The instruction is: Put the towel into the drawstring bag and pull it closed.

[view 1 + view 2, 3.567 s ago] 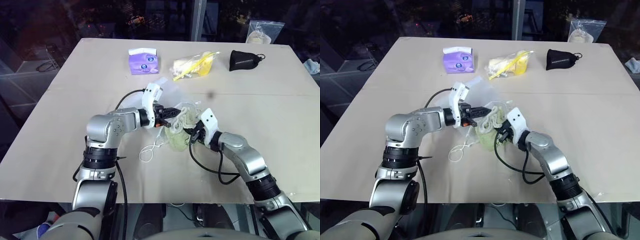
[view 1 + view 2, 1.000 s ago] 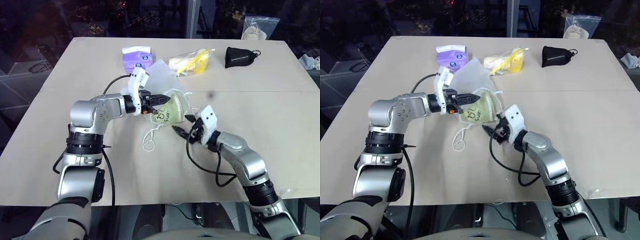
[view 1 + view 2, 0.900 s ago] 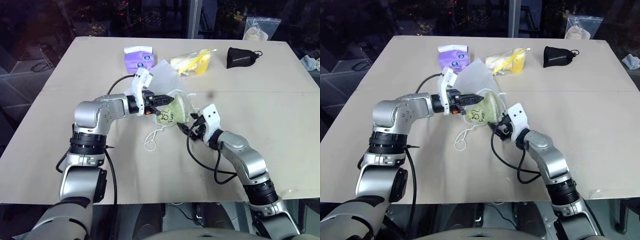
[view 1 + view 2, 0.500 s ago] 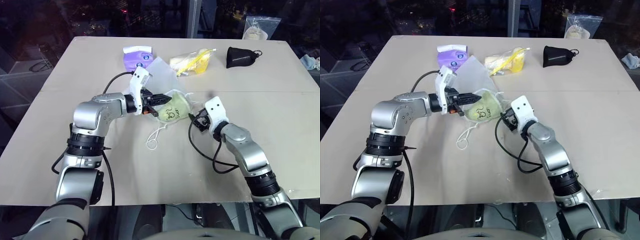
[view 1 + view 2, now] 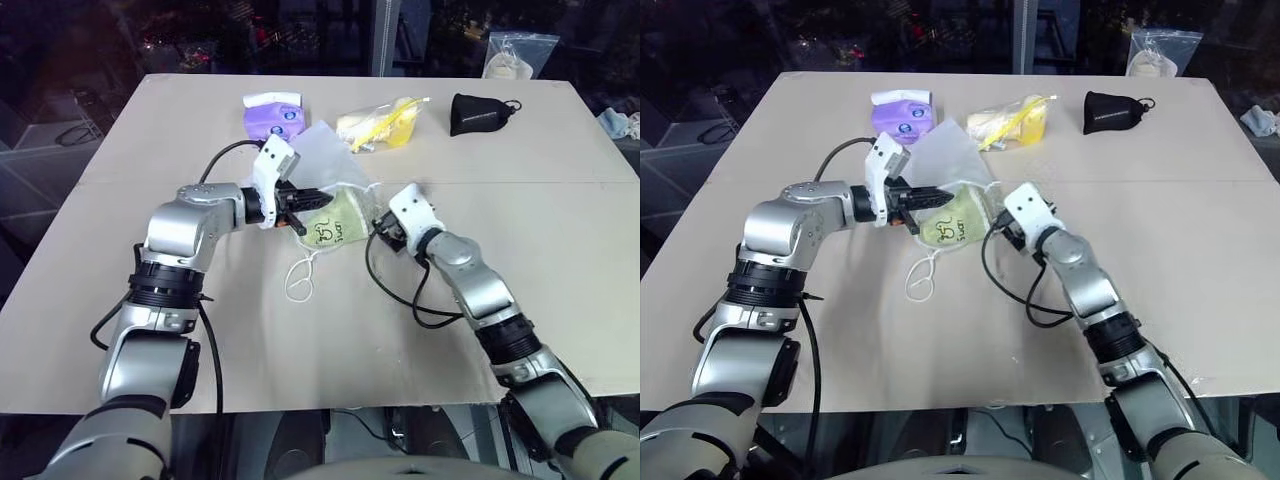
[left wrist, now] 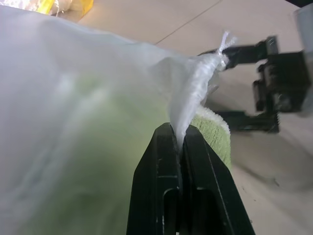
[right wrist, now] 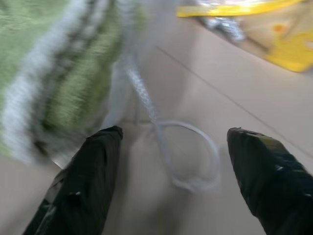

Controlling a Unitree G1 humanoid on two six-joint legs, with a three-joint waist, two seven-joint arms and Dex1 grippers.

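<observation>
Left tool (image 6: 180,142) you see pinched tight on the drawstring bag (image 5: 322,165) mouth, towel (image 5: 338,220) inside the bag, right tool (image 7: 168,161) spread wide just beside the bag's cord (image 7: 188,156)

The sheer drawstring bag (image 5: 330,190) is veiling most of the towel (image 5: 336,222), but its tag marks are staying readable. Motion blur is smearing the bag's cord (image 7: 171,147), and the picture's edge is cropping the towel there.
</observation>
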